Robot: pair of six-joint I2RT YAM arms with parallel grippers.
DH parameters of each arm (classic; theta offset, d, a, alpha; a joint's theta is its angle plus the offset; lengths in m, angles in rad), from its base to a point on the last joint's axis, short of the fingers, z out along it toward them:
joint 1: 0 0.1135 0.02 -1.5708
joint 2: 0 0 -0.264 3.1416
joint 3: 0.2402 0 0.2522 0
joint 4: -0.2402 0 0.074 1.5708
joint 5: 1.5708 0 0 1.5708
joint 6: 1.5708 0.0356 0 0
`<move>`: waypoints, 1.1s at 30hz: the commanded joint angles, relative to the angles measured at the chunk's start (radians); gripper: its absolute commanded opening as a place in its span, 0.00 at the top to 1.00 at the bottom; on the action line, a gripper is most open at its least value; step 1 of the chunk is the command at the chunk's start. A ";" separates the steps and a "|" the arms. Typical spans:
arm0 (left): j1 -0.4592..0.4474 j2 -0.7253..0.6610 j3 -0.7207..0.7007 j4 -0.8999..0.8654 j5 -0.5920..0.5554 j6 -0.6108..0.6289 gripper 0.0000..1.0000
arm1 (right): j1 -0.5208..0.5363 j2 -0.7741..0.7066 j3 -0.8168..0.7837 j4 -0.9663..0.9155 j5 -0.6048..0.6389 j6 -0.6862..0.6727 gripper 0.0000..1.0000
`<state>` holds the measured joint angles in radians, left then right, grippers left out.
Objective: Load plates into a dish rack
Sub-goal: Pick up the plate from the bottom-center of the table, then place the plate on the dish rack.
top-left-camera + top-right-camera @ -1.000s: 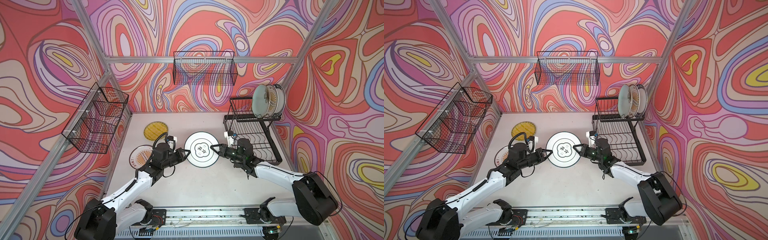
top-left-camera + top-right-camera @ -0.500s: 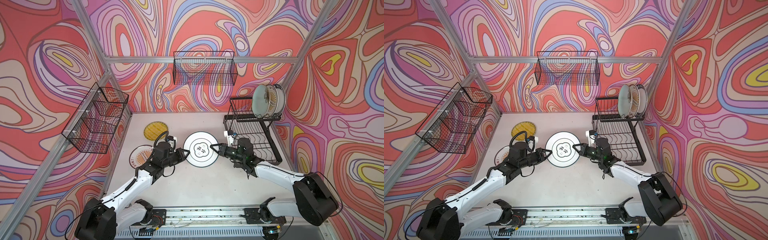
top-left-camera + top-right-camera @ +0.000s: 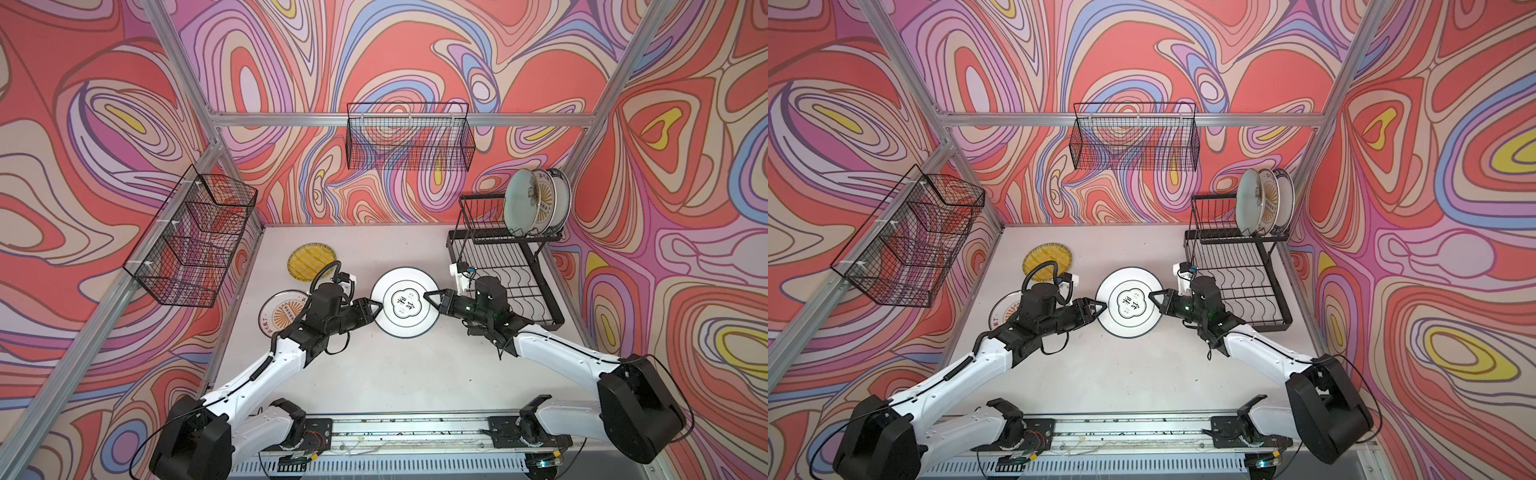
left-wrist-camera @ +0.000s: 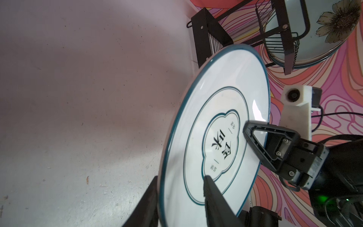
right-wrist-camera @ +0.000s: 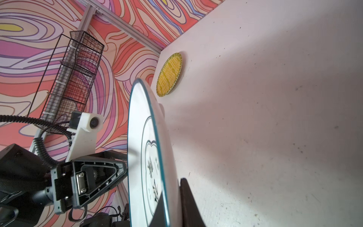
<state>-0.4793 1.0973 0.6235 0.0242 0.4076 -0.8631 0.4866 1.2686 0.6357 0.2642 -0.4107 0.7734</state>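
1. Right claw (image 3: 428, 296) is clamping tight on the rim of the white plate with Chinese characters (image 3: 405, 305). One finger (image 5: 188, 202) is lying under the plate and the other over its face, so this claw is carrying the plate.
2. Left claw (image 3: 377, 308) is sitting at the opposite rim, on the side facing away from the dish rack (image 3: 503, 266). Its jaws are standing parted around the rim, with slack showing in the left wrist view. I'm reading it as not gripping.
3. The plate is hanging face-up and tilted toward the front, clear of the counter (image 3: 395, 374), just beside the rack's lower tier.
4. Three plates are standing upright on the rack's raised tier, with the pale green flower plate (image 3: 519, 203) frontmost. The lower tier's wavy slots are holding nothing.
5. The yellow striped plate (image 3: 311, 266) and an orange-sunburst plate (image 3: 280, 318) are lying flat on the counter, well apart from the rack and beyond the left arm.
6. Step: I'm judging this as a left-to-right hand-off in mid-air, with loading about half done.
7. Next:
   - The left claw is going to need to back straight off the rim without nudging the plate.
   - The right arm is going to need to tip the plate onto its edge and lower it into a free slot.
   - Risk: with a one-sided rim pinch, the plate could be swinging or slipping during the tilt.
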 commanded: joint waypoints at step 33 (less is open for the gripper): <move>-0.005 -0.058 0.019 -0.036 -0.004 0.028 0.60 | -0.005 -0.229 0.461 -0.518 0.579 -0.456 1.00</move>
<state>-0.4793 1.0592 0.6369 -0.0055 0.4080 -0.8555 0.4854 1.0599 1.0363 -0.2329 0.0856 0.3828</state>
